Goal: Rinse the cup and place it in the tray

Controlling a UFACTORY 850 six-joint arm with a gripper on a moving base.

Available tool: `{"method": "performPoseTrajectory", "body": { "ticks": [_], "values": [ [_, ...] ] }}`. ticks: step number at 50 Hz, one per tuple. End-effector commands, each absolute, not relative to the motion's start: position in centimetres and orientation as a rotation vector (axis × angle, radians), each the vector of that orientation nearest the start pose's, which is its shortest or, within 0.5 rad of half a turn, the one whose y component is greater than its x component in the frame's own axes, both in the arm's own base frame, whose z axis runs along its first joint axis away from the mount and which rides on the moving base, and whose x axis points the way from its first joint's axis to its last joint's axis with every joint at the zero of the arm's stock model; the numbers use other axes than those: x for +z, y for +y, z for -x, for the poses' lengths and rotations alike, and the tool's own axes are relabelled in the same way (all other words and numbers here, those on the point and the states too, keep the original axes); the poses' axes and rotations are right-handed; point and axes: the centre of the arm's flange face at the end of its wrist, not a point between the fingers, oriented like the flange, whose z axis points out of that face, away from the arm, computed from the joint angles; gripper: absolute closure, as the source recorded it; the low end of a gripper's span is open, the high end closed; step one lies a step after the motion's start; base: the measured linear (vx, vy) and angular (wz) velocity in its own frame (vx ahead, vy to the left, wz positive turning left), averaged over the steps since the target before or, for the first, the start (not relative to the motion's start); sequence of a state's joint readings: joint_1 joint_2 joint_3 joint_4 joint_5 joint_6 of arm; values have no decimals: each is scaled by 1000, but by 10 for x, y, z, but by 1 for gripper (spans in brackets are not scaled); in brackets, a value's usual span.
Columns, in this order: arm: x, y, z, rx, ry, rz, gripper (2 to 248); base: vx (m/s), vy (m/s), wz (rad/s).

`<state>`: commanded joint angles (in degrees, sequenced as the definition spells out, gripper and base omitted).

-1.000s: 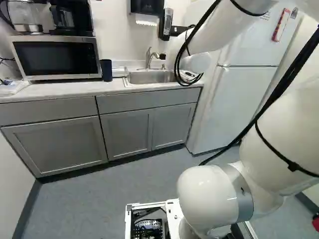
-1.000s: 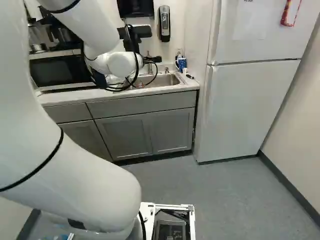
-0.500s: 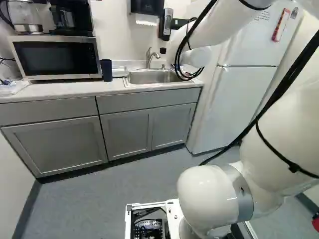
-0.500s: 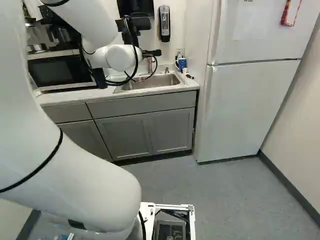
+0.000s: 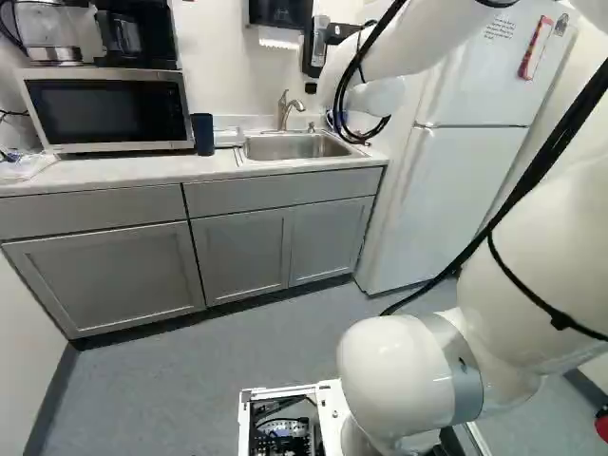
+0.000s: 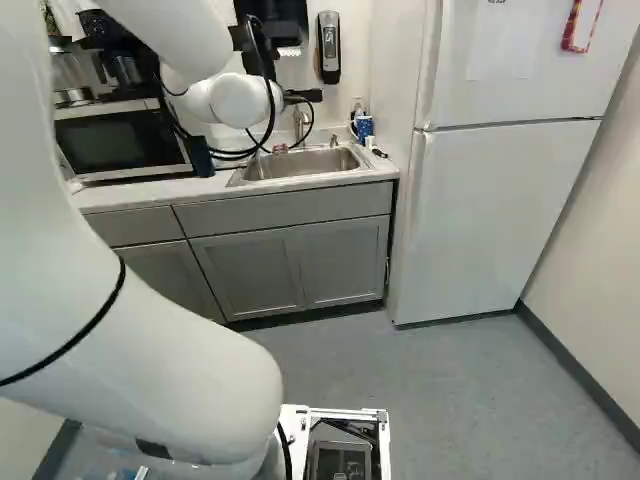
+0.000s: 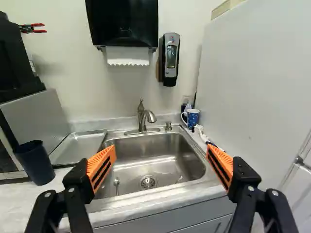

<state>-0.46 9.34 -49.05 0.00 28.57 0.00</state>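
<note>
1. Gripper (image 6: pixel 302 96) fingers stood wide apart, open, ahead of the sink (image 7: pixel 199 170); the wrist view showed the basin in the space between their orange pads (image 7: pixel 102 167).
2. The dark blue cup (image 7: pixel 35 162) stood upright on the counter (image 5: pixel 104 171), on the microwave side of the sink, apart from the fingers.
3. Between that cup and the sink, just beside the sink's rim, lay a shallow metal tray (image 7: pixel 77 145).
4. A blue mug with pale specks (image 7: pixel 192 118) stood near the sink's rear corner, on the fridge side, its handle toward the faucet. A small white object with a dark end (image 7: pixel 209 138) lay near the sink on that same side; what it was, I could not tell.
5. The faucet (image 7: pixel 142 116) rose behind the sink, its spout bent over the basin, and a round drain (image 7: pixel 148 182) sat in the floor of the sink.
6. Above the sink, on the wall, hung the paper towel dispenser (image 7: pixel 121 24), with the soap dispenser (image 7: pixel 170 58) beside it.
7. The microwave (image 5: pixel 106 109) stood to one side of the sink, the white fridge (image 6: pixel 510 220) to the other.
</note>
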Motion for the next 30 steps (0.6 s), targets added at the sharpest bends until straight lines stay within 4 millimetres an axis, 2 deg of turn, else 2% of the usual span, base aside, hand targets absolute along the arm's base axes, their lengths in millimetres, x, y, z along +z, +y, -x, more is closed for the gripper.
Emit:
{"method": "performPoseTrajectory", "body": {
  "ticks": [30],
  "values": [
    [676, -4, -474, -2167, 9, 2283, 3, 0, 0, 0]
  ]
}}
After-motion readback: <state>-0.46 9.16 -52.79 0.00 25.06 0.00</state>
